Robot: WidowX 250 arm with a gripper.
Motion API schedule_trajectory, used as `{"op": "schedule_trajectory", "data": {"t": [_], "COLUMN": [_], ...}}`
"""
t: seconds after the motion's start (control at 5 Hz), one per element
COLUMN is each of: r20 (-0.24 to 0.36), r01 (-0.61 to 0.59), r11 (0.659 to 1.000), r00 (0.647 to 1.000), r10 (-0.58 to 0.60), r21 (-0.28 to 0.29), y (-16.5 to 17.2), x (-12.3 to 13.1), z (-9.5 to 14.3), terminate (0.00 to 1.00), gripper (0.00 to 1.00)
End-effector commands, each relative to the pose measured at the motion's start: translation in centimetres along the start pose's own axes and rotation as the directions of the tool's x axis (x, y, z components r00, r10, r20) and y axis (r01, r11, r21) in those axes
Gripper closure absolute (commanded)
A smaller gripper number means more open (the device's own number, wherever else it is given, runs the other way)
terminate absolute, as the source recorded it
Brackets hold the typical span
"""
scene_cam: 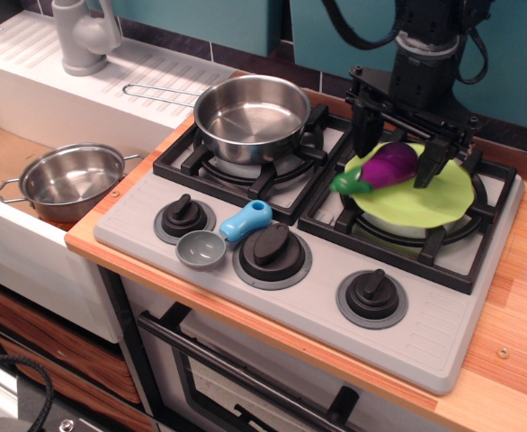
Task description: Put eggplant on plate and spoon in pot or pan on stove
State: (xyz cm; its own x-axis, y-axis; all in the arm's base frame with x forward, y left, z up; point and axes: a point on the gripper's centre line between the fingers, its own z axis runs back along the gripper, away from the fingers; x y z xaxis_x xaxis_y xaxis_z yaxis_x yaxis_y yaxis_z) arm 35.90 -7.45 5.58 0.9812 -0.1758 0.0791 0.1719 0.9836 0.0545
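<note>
The purple eggplant [388, 166] lies on the left part of the lime-green plate [448, 193], its green stem poking over the plate's left rim. The plate sits on the right burner of the grey stove [425, 333]. My gripper [394, 168] hangs over the eggplant with one finger on each side, jaws spread, not pressing on it. The spoon [244, 220], with a blue handle and grey bowl, lies on the stove front between two knobs. The steel saucepan [250, 117] with a long wire handle stands empty on the left burner.
A steel pot with two loop handles [70, 180] stands in the sink area at left. A grey faucet [84, 36] stands at the back left. Three black knobs line the stove front. A wooden counter [515, 306] runs along the right.
</note>
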Motion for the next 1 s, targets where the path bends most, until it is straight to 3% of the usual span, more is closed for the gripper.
{"op": "schedule_trajectory", "data": {"t": [0.0,0.4,0.8], "r20": [0.035,-0.014,-0.014], "r01": [-0.025,0.009,0.009], "r11": [1.000,1.000,1.000], "r00": [0.999,1.000,1.000], "r10": [0.025,-0.009,-0.009], "r21": [0.000,-0.001,-0.001], "y": [-1.4,-0.8,-0.8], "x": [0.7,0.2,0.2], "z": [2.5,5.5,5.5], "terminate": [0.00,0.00,0.00], "gripper": [0.00,0.00,0.00]}}
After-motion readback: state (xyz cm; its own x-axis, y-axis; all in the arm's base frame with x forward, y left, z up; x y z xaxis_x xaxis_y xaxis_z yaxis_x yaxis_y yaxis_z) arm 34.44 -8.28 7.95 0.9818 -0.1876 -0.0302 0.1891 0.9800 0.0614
